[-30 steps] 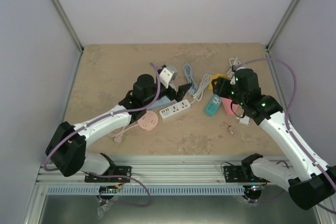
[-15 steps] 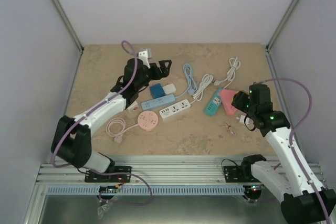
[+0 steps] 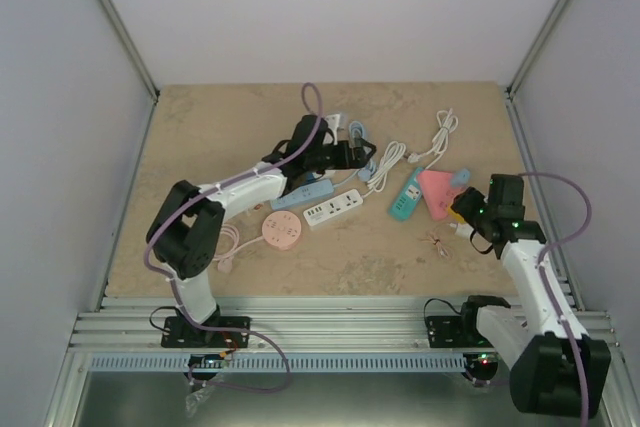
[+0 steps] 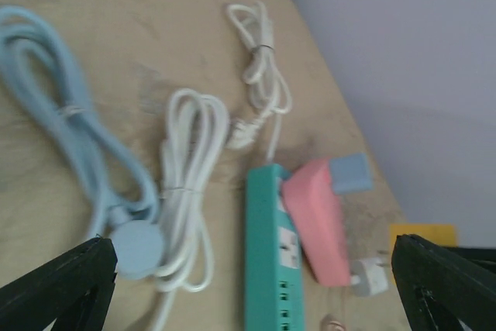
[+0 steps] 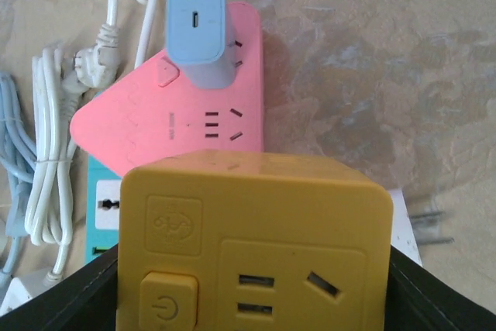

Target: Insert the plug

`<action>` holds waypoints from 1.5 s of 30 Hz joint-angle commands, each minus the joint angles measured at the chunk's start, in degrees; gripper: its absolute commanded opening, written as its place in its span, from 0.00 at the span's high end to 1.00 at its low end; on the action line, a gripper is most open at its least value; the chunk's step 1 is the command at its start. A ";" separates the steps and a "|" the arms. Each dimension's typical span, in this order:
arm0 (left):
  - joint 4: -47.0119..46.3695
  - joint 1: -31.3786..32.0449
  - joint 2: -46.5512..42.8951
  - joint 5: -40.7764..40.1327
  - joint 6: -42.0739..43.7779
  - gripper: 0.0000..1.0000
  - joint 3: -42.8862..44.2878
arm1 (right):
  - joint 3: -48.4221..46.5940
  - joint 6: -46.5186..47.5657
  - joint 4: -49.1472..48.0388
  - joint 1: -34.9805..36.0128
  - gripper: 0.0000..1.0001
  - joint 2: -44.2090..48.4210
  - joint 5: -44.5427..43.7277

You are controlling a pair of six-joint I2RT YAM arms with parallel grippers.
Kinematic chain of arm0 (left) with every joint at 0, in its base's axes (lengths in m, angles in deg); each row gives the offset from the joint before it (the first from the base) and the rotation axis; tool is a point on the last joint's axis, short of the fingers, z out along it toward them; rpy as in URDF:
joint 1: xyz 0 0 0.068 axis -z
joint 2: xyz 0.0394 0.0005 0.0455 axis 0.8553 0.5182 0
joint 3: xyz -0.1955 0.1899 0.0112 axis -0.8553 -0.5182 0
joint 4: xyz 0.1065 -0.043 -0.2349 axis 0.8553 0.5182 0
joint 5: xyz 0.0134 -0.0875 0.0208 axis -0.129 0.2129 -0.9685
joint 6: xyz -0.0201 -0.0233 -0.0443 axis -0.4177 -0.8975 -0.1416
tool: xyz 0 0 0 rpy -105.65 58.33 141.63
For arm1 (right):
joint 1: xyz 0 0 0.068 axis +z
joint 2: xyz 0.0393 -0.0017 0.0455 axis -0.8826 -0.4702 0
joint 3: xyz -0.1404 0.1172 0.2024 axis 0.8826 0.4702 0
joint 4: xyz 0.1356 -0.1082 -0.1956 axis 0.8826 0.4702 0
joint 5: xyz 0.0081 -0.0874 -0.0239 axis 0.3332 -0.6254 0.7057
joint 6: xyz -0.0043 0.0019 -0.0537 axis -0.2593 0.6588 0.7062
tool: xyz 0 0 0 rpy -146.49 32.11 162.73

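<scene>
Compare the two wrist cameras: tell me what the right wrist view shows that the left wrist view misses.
Right wrist only: the face of the yellow socket cube held in the right gripper, with its power button.
Left wrist only: the round plug on the light blue cable, and the open left gripper.
Both: the pink power strip carrying the blue adapter, the teal strip and the white cable coils.
</scene>
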 commanded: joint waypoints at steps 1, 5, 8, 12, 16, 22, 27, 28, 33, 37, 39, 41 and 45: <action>0.41 2.82 4.00 3.28 0.10 0.01 4.80 | 1.07 2.56 -10.94 -5.78 0.55 -4.31 13.15; 2.44 4.61 8.06 3.16 -0.58 0.01 8.85 | 1.42 4.95 -12.32 -9.32 0.55 -6.89 18.86; 3.70 5.62 10.37 3.80 -0.54 0.02 11.01 | 1.74 5.61 -12.35 -11.06 0.55 -7.28 22.28; 4.60 6.56 12.42 3.81 -0.51 0.04 12.24 | 1.53 5.99 -10.41 -12.30 0.55 -8.67 23.84; 6.61 7.06 13.96 3.69 0.48 0.05 13.55 | 0.52 6.73 -8.28 -12.95 0.55 -10.66 26.00; 9.22 8.35 16.51 3.21 1.67 0.06 15.79 | -1.42 8.21 -6.12 -13.04 0.55 -12.42 26.03; 10.28 9.25 17.85 1.59 2.84 0.07 17.14 | -1.66 8.37 -7.25 -13.34 0.55 -13.34 25.75; 10.39 9.34 17.99 1.46 2.99 0.07 17.35 | -1.80 8.47 -7.44 -13.37 0.55 -13.56 25.72; 10.79 9.54 19.33 2.27 3.01 0.10 18.34 | -2.45 8.01 -8.97 -13.60 0.55 -14.54 26.15; 12.27 9.79 21.13 2.92 2.80 0.15 19.95 | -2.84 7.84 -10.24 -13.64 0.55 -15.69 26.47; 13.23 9.89 21.99 3.25 2.61 0.17 20.80 | -2.96 8.12 -10.74 -13.64 0.55 -16.42 26.74; 14.21 9.89 22.66 3.72 2.97 0.18 21.54 | -3.15 8.65 -10.70 -13.67 0.55 -17.10 26.66; 15.95 9.89 23.87 5.64 4.31 0.19 23.39 | -2.96 9.42 -10.76 -13.64 0.55 -17.96 27.17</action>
